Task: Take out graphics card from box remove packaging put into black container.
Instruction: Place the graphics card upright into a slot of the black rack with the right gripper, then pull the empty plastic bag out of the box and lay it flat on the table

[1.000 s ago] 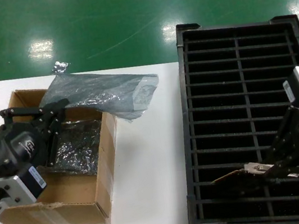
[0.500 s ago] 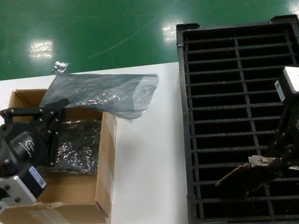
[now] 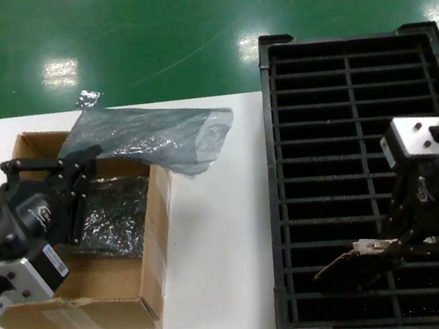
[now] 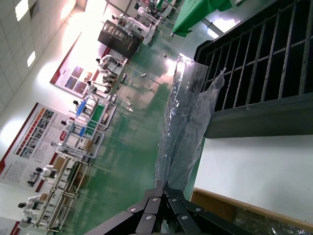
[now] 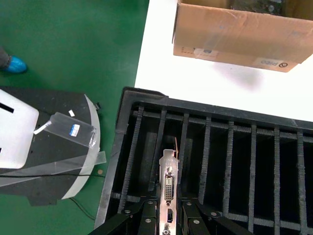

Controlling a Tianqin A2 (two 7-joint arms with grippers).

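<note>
A white table (image 3: 215, 240) stands on a green floor. Nearest, the right gripper (image 3: 400, 246) is clamped on the graphics card (image 3: 353, 258), which lies tilted over the near slots of the black container (image 3: 346, 69). On the left, the left gripper (image 3: 70, 167) pinches the grey packaging (image 3: 153, 137) over the cardboard box (image 3: 149, 276), with bagged cards (image 3: 115, 214) inside.

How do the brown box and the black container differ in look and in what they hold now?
The box is brown cardboard with plain walls; the black container is plastic, split by thin slats into two columns of slots. The box is clearly smaller than the container. The box holds a dark shiny bagged card, with the packaging lying across its far edge; over the container the right gripper holds the graphics card. Both are rectangular and rest on the white table.
</note>
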